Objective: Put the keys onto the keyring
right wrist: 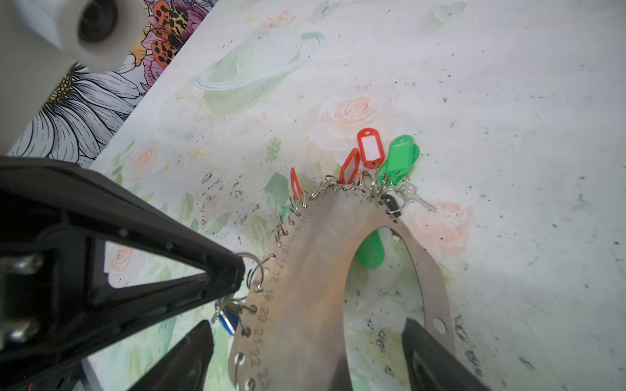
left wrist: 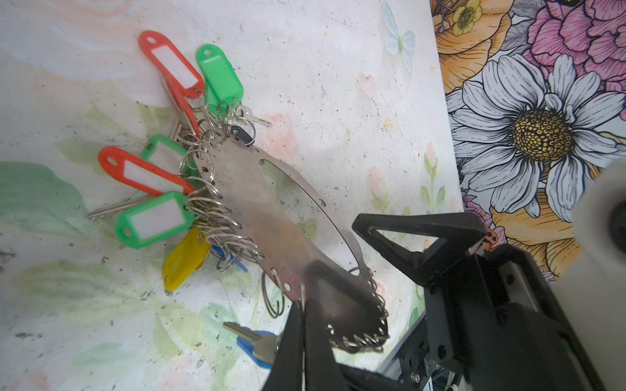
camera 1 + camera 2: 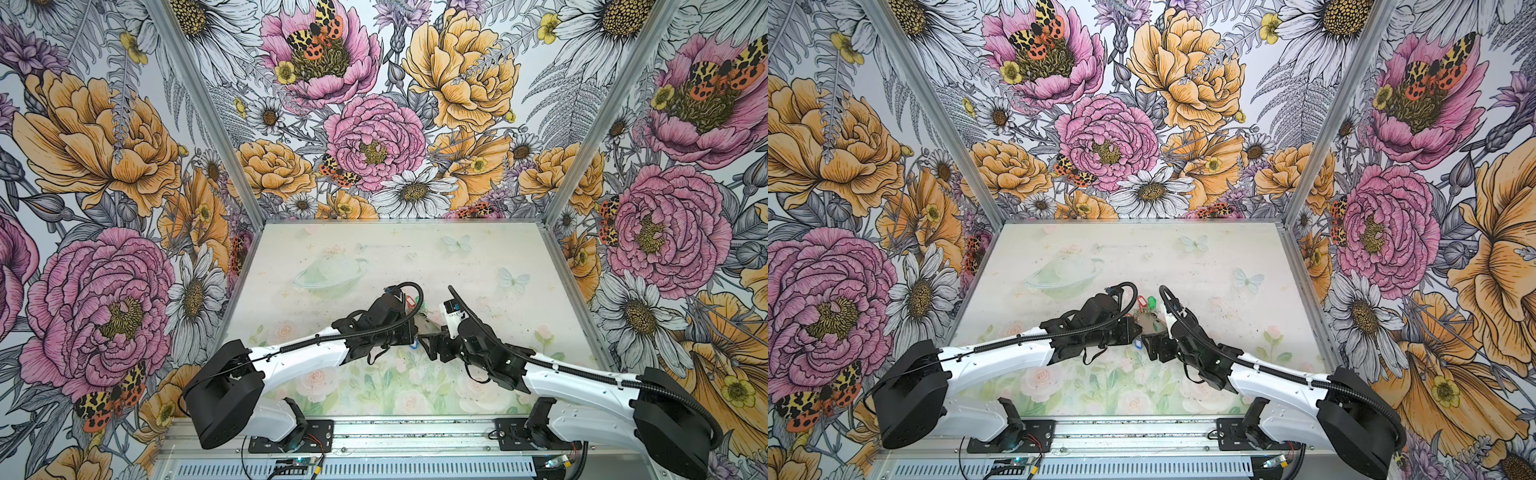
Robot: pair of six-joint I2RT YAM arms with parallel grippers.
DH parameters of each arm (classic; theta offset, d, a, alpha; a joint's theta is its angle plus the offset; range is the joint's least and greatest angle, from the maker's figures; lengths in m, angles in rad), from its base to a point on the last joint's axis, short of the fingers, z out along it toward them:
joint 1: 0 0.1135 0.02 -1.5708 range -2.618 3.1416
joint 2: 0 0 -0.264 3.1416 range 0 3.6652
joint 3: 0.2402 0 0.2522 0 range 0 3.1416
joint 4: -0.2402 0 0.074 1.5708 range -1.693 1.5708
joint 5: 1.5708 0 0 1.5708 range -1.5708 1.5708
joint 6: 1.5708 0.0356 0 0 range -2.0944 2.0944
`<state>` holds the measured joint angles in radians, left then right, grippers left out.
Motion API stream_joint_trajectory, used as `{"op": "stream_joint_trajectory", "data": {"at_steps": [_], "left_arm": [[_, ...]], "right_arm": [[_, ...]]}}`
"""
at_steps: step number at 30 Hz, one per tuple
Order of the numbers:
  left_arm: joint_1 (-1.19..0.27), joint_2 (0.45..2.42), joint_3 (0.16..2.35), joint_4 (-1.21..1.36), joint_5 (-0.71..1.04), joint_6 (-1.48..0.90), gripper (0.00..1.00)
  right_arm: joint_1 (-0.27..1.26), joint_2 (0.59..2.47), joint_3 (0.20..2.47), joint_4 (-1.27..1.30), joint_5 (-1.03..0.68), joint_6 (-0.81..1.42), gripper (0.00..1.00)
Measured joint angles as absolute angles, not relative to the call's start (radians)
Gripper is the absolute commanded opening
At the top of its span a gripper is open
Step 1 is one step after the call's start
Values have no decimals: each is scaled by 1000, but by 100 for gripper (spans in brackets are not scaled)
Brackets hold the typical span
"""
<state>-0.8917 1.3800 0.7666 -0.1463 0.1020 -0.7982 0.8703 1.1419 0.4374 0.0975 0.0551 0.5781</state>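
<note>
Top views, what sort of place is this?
Probably a robot data-collection booth: left arm and right arm mounted on a metal rail, flower-print walls in aluminium framing, a printed tabletop.

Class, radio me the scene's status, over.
Left gripper shut on flat grey oval metal keyring rim. Right gripper open, fingers astride it. Coloured plastic key tags ringed on. Nothing blocking.

Left arm (image 3: 307,353) and right arm (image 3: 582,374) reach inward; left pincer (image 2: 305,304) pinched tight, right pincer (image 1: 306,325) spread wide.
</note>
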Motion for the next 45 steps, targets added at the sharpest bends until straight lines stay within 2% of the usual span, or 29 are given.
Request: {"op": "stream_joint_trajectory", "data": {"at_steps": [10,17,24,29,45], "left_arm": [[-891,1380,767,-138,109,-813,0],[-889,1380,767,-130,116,-813,0],[-885,1377,770,-128,113,-813,0],[-885,1371,771,-131,114,-813,0],[-879,1340,774,-161,114,-801,0]], "right_arm": [[872,1156,439,144,57,531,89],[879,1202,469,123,102,516,83],[887,1183,477,102,170,515,73],[880,1170,477,104,194,515,71],[864,1127,476,92,142,443,87]]}}
